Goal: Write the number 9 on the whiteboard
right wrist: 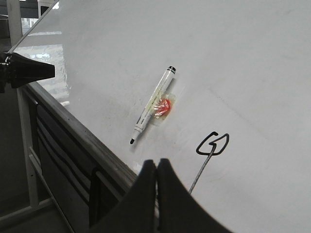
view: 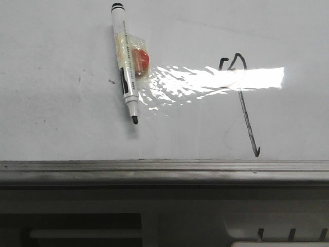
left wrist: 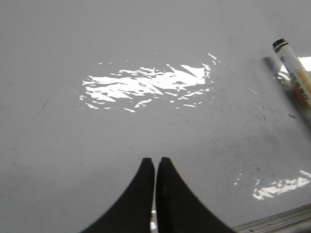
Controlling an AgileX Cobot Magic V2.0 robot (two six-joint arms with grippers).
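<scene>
A large glossy whiteboard [view: 61, 118] fills the front view, with a bright band of glare across its middle and a grey metal ledge [view: 164, 165] along its lower edge. On the right half of the board sits the number 9 [view: 241, 98], drawn in thin black strokes: a small angular loop on top, partly washed out by the glare, and a long slanted tail ending in a tiny hook just above the ledge. To its left, well apart, a white marker [view: 126, 64] lies on the board, black tip uncapped and pointing down, with an orange blob taped to its barrel [view: 140, 59].

In the left wrist view, the left fingers [left wrist: 156, 162] are pressed together, holding nothing, over bare board. In the right wrist view, the right fingers [right wrist: 156, 165] are likewise together and empty, near the tail of the 9.
</scene>
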